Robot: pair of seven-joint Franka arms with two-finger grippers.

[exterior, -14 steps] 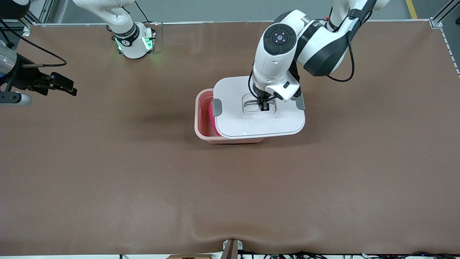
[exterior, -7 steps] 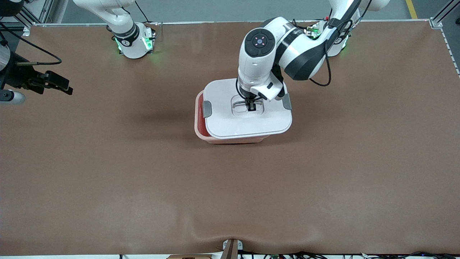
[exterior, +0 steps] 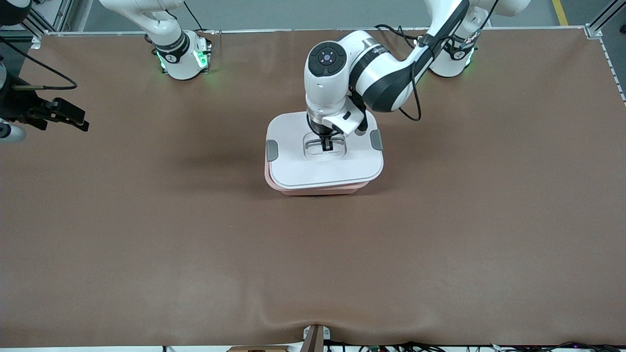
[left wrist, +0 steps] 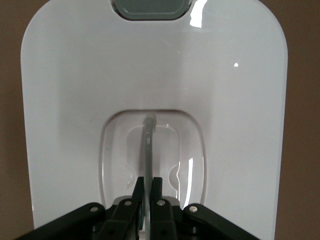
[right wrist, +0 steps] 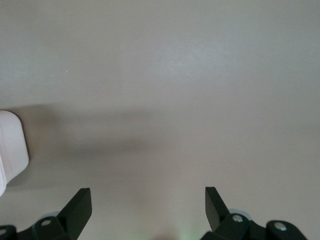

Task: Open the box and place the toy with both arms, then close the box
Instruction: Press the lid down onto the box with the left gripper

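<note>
Lid (exterior: 324,164) has slid across and now covers the pink box (exterior: 318,188) mid-table on brown matting (exterior: 313,254). Left gripper (exterior: 326,144) pinches its centre handle (left wrist: 148,150); right gripper (exterior: 61,115) waits, fingers spread, over its table end.

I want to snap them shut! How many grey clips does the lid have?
2. One grey clip sits on the lid's edge toward the right arm's end of the table, the other grey clip toward the left arm's end. None seem hidden.

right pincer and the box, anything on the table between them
Nothing: in the front view only bare brown table mat lies between the open right pincer and the box.
</note>
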